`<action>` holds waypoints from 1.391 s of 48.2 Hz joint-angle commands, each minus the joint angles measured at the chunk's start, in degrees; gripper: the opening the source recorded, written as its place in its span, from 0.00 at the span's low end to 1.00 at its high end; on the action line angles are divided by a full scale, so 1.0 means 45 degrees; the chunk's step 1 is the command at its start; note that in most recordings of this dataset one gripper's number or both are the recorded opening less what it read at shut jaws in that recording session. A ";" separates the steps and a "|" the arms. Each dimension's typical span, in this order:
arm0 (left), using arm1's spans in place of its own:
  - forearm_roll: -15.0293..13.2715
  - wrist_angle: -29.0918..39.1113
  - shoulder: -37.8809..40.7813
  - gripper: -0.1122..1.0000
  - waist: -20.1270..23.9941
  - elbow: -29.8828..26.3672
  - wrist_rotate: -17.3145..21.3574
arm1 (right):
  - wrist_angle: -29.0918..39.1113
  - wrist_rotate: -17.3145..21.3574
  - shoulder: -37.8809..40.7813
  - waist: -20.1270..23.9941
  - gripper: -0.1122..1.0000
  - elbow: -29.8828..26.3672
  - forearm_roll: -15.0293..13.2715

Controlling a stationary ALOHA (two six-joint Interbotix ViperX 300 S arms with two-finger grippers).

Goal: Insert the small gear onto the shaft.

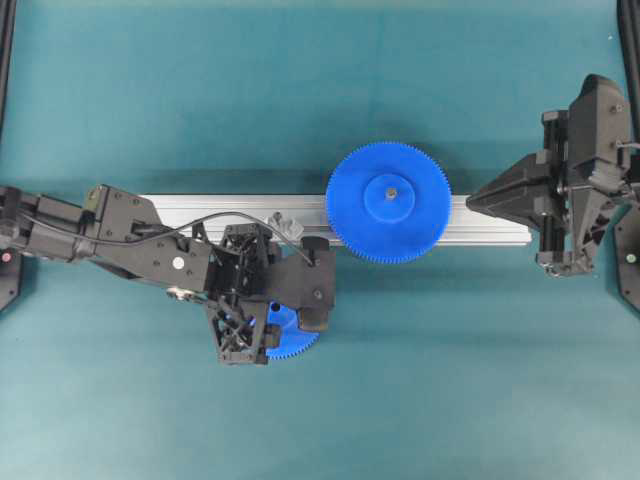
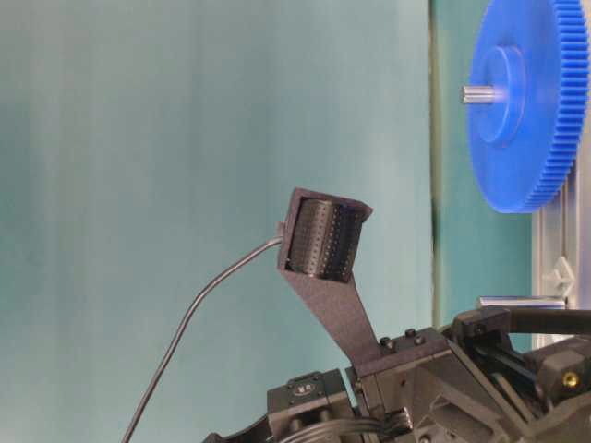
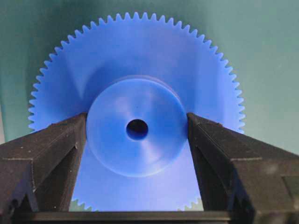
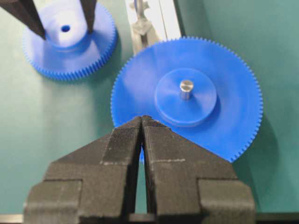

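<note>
Hidden and cut off:
- Overhead, the small gear was mostly covered by the left claw. Only a toothed blue arc showed below the black wrist housing.
- In the left wrist view the lower rim of that gear was cut off by the claw fingers and the frame edge. The centre hole and raised hub were clear.
- The shaft showed overhead only as a small silvery speck on the aluminium rail, and its pin was hard to separate from the base. In the right wrist view it was blurred and clipped at the top edge.
- The table-level view appeared turned sideways. A black ribbed pad on a bracket stood in the foreground, and which arm it belonged to could not be told.

Claws:
- The left claw was clenched on the small gear's hub, one finger against each side. The gear lay flat on the teal desk.
- The right claw was clenched on nothing, fingertips pressed together, hovering at the near edge of the large gear.

Position and surroundings:
- The small gear lay on the desk just beside the rail, near the shaft but apart from it.
- The large gear sat on the rail over its own pin, which poked up through the hub.
- The large gear's rim stood close beside the shaft
</note>
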 commanded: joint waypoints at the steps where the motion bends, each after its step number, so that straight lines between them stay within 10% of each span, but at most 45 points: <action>1: 0.0020 0.0020 -0.0293 0.75 0.0039 -0.0098 0.0020 | -0.0137 0.0078 -0.0039 -0.0020 0.19 -0.0098 0.0020; 46: 0.0020 0.0117 -0.3320 0.75 0.0313 -0.0273 0.0195 | -0.0020 0.0098 -0.0625 -0.0020 0.19 0.0137 0.0020; 67: 0.0039 0.1582 -0.4375 0.75 0.1348 -0.0586 0.1602 | -0.0117 0.0098 -0.0781 -0.0020 0.19 0.0176 0.0020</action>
